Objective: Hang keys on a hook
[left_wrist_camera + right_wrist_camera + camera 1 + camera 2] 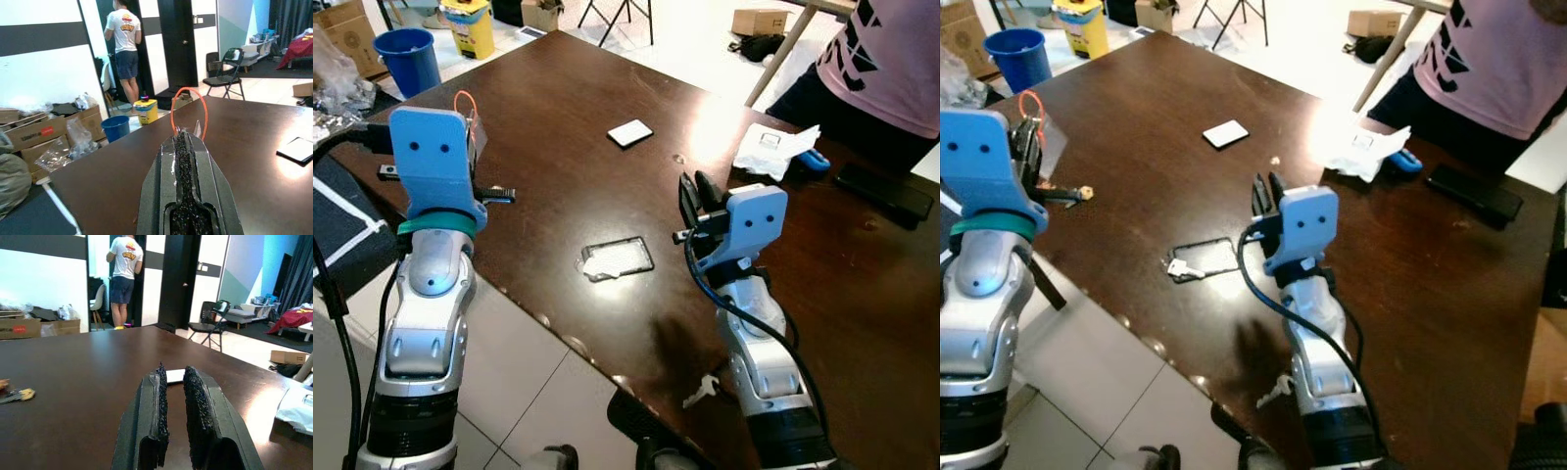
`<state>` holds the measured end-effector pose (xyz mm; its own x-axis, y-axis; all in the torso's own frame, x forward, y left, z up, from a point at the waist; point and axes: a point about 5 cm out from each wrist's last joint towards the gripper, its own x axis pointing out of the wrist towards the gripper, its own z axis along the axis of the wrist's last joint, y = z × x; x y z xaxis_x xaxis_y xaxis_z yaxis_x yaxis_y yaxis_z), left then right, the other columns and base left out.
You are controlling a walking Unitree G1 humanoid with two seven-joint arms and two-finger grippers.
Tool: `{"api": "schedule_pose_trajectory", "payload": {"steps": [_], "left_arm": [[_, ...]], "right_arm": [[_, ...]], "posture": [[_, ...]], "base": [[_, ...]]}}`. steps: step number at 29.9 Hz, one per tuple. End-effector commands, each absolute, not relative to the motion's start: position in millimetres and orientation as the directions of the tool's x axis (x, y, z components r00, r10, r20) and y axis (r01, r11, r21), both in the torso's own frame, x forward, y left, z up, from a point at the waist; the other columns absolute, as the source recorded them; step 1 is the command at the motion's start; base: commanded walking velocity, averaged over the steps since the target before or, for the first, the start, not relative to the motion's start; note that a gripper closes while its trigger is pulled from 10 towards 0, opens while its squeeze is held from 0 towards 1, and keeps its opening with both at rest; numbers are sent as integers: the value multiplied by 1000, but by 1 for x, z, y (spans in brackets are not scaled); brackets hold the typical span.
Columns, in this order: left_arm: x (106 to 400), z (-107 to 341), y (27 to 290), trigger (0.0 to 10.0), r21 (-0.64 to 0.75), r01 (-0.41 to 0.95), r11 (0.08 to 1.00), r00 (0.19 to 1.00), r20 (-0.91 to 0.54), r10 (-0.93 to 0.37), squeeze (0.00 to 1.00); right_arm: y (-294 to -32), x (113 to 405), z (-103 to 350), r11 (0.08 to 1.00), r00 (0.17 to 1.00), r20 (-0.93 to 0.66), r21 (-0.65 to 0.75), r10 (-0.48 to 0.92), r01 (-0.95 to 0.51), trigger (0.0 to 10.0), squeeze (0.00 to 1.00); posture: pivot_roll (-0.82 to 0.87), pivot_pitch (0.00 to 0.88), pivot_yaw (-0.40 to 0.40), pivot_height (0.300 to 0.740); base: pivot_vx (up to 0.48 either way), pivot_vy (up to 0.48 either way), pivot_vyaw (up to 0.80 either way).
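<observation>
My left gripper (pixel 188 134) is shut on a thin orange loop (pixel 190 111) that sticks out past its fingertips; it is held up over the left corner of the dark brown table (pixel 558 88). A key with a yellowish head (pixel 1069 194) shows just beside that gripper, low near the tabletop; I cannot tell whether it hangs from the loop. A clear rectangular plastic piece (pixel 618 258) lies flat near the table's front edge, between both arms. My right gripper (pixel 695 199) stands over the table to the right of it, fingers slightly open with nothing between them.
A white card (pixel 629 132) lies mid-table. A white cloth (pixel 771 149), a blue object (pixel 815 162) and a black phone (pixel 886 191) lie far right, next to a person in a pink shirt (pixel 891 59). A blue bucket (pixel 408 59) stands on the floor.
</observation>
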<state>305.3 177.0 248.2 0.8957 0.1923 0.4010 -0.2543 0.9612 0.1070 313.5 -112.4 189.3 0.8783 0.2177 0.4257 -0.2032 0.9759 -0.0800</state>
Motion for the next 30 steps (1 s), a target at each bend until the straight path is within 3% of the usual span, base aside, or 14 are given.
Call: {"api": "schedule_pose_trajectory", "payload": {"steps": [1, 30], "left_arm": [[304, 246, 180, 10000, 120, -268, 956, 893, 402, 200, 0], [306, 239, 180, 10000, 116, -278, 954, 896, 389, 214, 0]], "right_arm": [[-112, 315, 187, 977, 885, 415, -65, 211, -202, 10000, 0], [-113, 321, 189, 982, 897, 399, -88, 189, -167, 10000, 0]], "posture": [[82, 26, 54, 740], [82, 31, 49, 740]], "base": [[-341, 0, 0], [-350, 0, 0]]}}
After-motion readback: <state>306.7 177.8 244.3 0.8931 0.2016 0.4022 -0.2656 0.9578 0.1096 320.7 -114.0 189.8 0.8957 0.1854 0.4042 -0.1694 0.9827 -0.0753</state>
